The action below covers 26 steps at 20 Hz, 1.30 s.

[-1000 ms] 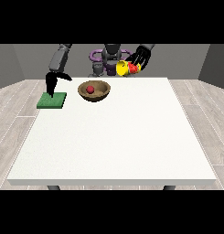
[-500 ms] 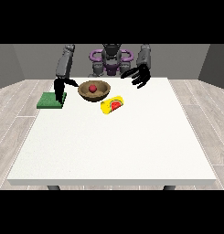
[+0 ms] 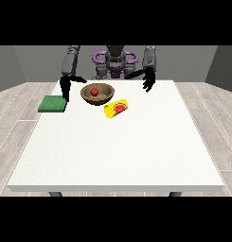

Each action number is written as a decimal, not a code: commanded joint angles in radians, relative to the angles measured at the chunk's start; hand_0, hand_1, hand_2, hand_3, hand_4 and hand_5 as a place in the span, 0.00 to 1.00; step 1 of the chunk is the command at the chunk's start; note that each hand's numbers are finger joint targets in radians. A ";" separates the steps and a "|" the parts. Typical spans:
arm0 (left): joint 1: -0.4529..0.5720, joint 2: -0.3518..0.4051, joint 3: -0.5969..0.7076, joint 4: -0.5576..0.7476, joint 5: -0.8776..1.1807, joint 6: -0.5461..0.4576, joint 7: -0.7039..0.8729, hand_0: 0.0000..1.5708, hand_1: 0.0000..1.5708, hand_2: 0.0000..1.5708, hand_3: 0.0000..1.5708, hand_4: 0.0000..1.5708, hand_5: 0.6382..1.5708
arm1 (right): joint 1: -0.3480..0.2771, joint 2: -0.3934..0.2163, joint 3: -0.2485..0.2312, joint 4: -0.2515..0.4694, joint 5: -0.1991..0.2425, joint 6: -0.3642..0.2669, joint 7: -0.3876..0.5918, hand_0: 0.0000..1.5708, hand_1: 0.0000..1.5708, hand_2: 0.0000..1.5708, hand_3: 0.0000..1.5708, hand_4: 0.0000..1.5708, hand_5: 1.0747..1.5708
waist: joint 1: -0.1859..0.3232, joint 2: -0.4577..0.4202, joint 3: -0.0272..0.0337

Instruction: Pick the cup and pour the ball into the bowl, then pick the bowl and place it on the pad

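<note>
One bowl point(image 3: 97, 93) holding one red ball point(image 3: 94, 90), one fallen cup point(image 3: 116, 108) and one green pad point(image 3: 53, 103) sit near the table's point(image 3: 117, 156) far edge; both hands, at the view's left point(image 3: 66, 86) and right point(image 3: 147, 81), hang empty with fingers relaxed.

White table point(image 3: 117, 151), grey walls, wood floor point(image 3: 18, 108)

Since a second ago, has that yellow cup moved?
Yes. The yellow cup has left the hand at the view's right and lies on the table, beside the bowl.

Table legs point(image 3: 55, 194) mostly hidden underneath.
</note>
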 commanded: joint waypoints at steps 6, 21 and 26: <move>-0.065 -0.027 -0.122 -0.122 0.003 0.014 0.076 0.00 0.00 0.00 0.00 0.00 0.98 | -0.054 -0.019 -0.077 0.198 -0.028 0.005 -0.172 0.00 0.00 0.00 0.00 0.16 0.96 | 0.113 0.106 0.0019; 0.012 0.013 -0.053 -0.051 0.028 -0.039 0.037 0.00 0.00 0.00 0.00 0.00 0.99 | -0.049 0.116 -0.010 0.084 -0.049 -0.085 0.011 0.00 0.00 0.00 0.00 0.23 0.95 | 0.067 -0.028 -0.0004; -0.003 0.058 -0.044 -0.115 0.072 -0.124 0.083 0.00 0.00 0.00 0.00 0.00 0.99 | -0.014 0.159 0.004 0.168 -0.055 -0.134 -0.126 0.00 0.00 0.00 0.00 0.23 0.95 | 0.112 0.000 0.0008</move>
